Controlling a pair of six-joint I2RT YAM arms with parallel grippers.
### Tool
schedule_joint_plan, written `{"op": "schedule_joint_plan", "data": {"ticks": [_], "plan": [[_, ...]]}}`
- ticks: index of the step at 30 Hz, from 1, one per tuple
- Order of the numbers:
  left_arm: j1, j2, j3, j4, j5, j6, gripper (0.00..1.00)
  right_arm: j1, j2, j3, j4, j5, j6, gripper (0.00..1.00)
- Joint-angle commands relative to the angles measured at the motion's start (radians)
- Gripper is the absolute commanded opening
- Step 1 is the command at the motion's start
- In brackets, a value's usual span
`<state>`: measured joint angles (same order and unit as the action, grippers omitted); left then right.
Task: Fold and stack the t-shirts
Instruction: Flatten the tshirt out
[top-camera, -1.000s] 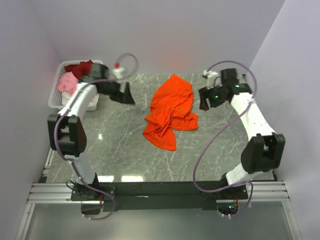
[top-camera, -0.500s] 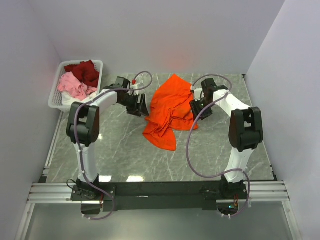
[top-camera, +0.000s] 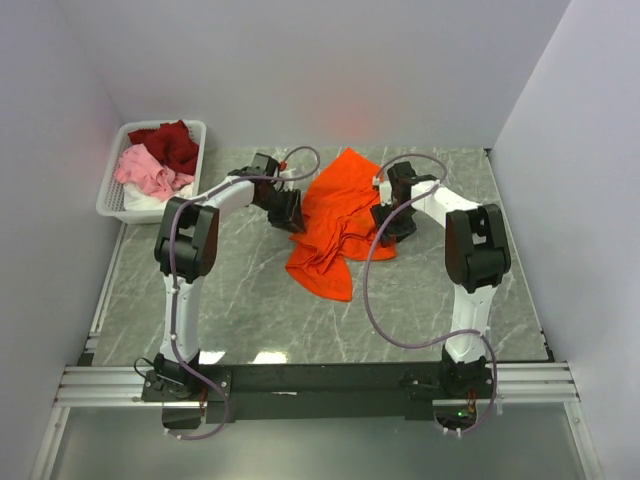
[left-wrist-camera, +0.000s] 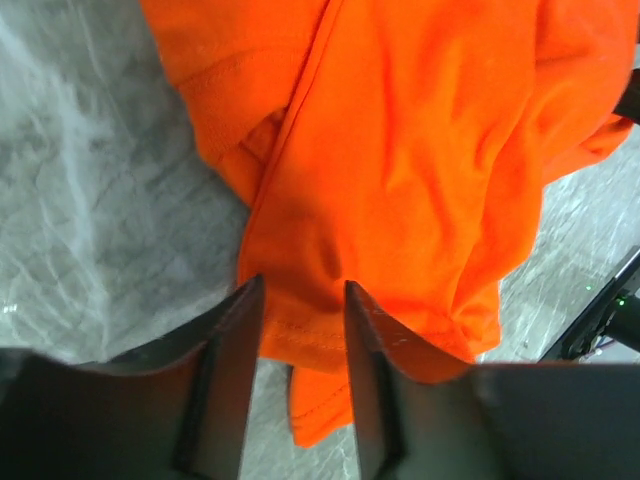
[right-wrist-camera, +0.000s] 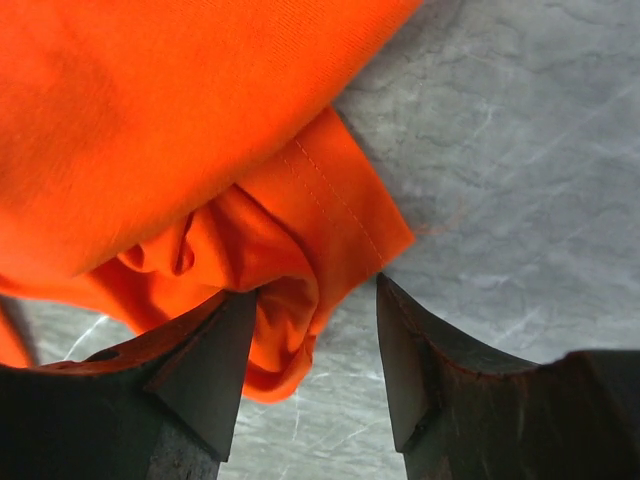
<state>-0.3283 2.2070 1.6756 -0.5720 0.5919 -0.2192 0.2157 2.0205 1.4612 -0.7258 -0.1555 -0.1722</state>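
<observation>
A bright orange t-shirt (top-camera: 335, 225) lies crumpled on the middle of the marble table. My left gripper (top-camera: 290, 212) is at its left edge. In the left wrist view the left gripper (left-wrist-camera: 302, 285) stands open, its jaws fairly narrow, with the shirt's stitched hem (left-wrist-camera: 300, 335) between the two fingers. My right gripper (top-camera: 388, 222) is at the shirt's right edge. In the right wrist view the right gripper (right-wrist-camera: 316, 290) is open wide, and a bunched fold of orange cloth (right-wrist-camera: 285, 300) lies against its left finger. Dark red (top-camera: 170, 142), pink (top-camera: 145, 172) and white (top-camera: 150, 198) t-shirts sit in the basket.
A white slotted basket (top-camera: 112, 208) stands at the back left corner of the table, against the left wall. Walls close in the table at the back and on both sides. Bare marble (top-camera: 240, 290) stretches in front of the orange shirt.
Both arms have swung inward from the table's sides to the orange shirt's edges. The left gripper's jaws have narrowed around the hem. The right jaws have closed a little.
</observation>
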Motion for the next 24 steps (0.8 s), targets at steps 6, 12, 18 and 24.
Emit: {"op": "schedule_joint_plan", "data": {"ticks": [6, 12, 18, 24], "plan": [[0.006, 0.028, 0.039, -0.117, -0.033, 0.05, 0.05, 0.013, 0.015, 0.017, 0.035, 0.063, 0.004, 0.46], [0.077, -0.032, 0.116, -0.16, 0.003, 0.076, 0.0, -0.007, -0.017, 0.042, -0.004, 0.044, -0.013, 0.0], [0.208, -0.116, 0.187, -0.189, 0.002, 0.096, 0.0, -0.099, -0.109, 0.099, -0.066, 0.005, -0.013, 0.0], [0.21, -0.13, 0.179, -0.252, 0.006, 0.167, 0.08, -0.142, -0.155, 0.091, -0.098, -0.016, -0.056, 0.0]]}}
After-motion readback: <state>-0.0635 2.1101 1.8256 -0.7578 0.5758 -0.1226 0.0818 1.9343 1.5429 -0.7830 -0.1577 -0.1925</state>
